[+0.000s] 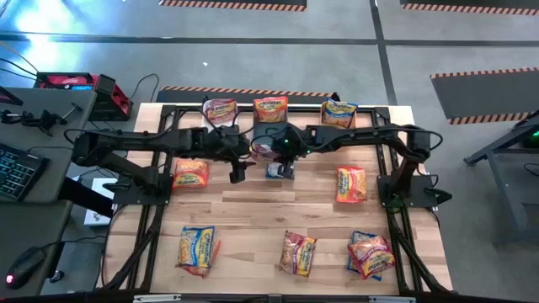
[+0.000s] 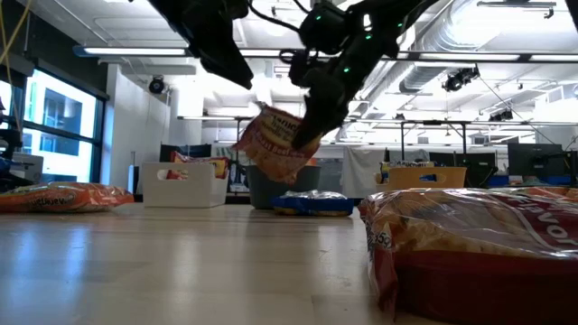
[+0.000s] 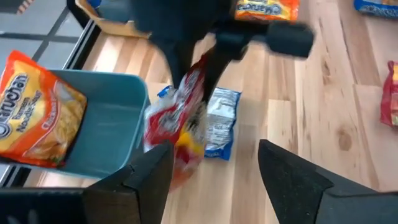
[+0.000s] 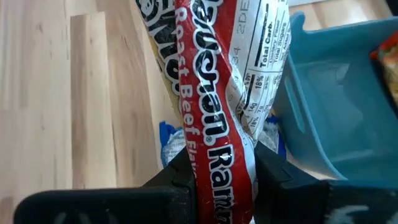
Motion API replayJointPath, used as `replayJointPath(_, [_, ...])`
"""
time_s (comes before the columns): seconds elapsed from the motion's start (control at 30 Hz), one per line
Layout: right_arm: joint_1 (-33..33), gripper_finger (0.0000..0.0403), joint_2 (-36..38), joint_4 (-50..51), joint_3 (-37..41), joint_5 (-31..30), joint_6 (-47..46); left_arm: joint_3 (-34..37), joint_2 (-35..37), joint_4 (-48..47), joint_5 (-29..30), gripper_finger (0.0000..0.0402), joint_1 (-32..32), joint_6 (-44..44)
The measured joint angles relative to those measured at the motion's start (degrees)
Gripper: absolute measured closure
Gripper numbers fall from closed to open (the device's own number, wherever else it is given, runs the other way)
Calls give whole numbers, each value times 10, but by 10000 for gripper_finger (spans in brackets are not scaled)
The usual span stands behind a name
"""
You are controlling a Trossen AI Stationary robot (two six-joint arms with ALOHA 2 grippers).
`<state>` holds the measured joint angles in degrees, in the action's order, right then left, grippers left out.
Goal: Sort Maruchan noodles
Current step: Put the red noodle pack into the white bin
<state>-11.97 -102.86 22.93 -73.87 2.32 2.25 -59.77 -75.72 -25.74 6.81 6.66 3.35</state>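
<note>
My right gripper (image 1: 278,151) is shut on a pink-red Maruchan packet (image 2: 275,140), held in the air near the table's far middle. It is in front of the teal bin (image 3: 112,124), which holds an orange packet (image 3: 37,118). A blue packet (image 1: 276,171) lies flat on the table under the held one. My left gripper (image 3: 214,168) is open and empty, just to the left of the held packet, above the table (image 1: 238,172). My right gripper pinches the pink-red packet between its two fingers at one end (image 4: 214,155), the plastic bunched into a ridge there. The fingers come from above, slanting down. The packet hangs tilted below them (image 2: 271,144), lifted clear of the table.
At the far edge a white bin (image 1: 221,109) holds a pink-red packet, and an orange bin (image 1: 338,114) holds a blue-and-yellow one. Loose packets lie at the left (image 1: 190,174), the right (image 1: 350,183) and along the near edge (image 1: 197,249) (image 1: 297,252) (image 1: 370,255).
</note>
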Motion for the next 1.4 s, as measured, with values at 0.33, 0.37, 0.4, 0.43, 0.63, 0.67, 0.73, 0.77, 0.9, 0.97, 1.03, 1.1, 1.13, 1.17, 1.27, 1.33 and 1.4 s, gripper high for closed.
replayJointPath(0.33, [2, 336, -42, -7, -52, 50, 8, 0, -48, 5, 33, 176, -11, 62])
replayJointPath(0.37, [2, 336, -42, -7, -52, 49, 8, 0, -54, 5, 47, 176, -12, 75])
replayJointPath(0.4, [3, 336, -42, -6, -52, 48, 8, 0, -60, 5, 57, 176, -13, 85])
replayJointPath(0.43, [3, 336, -42, -5, -52, 48, 8, 0, -64, 7, 70, 176, -15, 94])
replayJointPath(0.63, [4, 336, -42, -5, -52, 52, 9, 0, -78, 30, 77, 176, -15, 124])
replayJointPath(0.67, [4, 336, -42, -6, -52, 52, 10, 0, -79, 35, 76, 176, -15, 128])
replayJointPath(0.73, [4, 336, -42, -9, -52, 54, 12, -5, -79, 29, 75, 176, -15, 133])
replayJointPath(0.77, [4, 336, -42, -11, -52, 56, 12, -10, -79, 28, 73, 176, -15, 133])
replayJointPath(0.9, [4, 336, -42, -15, -52, 73, 13, -40, -80, 7, 70, 176, -16, 133])
replayJointPath(0.97, [4, 336, -42, -18, -52, 74, 17, -45, -80, 0, 63, 176, -16, 133])
replayJointPath(1.03, [4, 336, -42, -18, -52, 78, 19, -45, -90, -3, 39, 176, -14, 133])
replayJointPath(1.1, [4, 336, -42, -18, -52, 78, 19, -45, -102, -19, 34, 176, -13, 134])
replayJointPath(1.13, [4, 336, -42, -18, -52, 78, 19, -45, -109, -20, 39, 176, -14, 136])
replayJointPath(1.17, [4, 336, -42, -16, -52, 78, 21, -45, -116, -19, 44, 176, -14, 139])
replayJointPath(1.27, [6, 336, -42, -11, -52, 77, 25, -45, -129, -26, 49, 176, -14, 157])
replayJointPath(1.33, [8, 336, -42, -12, -52, 78, 27, -45, -130, -27, 54, 178, -17, 164])
replayJointPath(1.4, [9, 336, -42, -12, -52, 78, 27, -45, -130, -28, 57, 186, -19, 164])
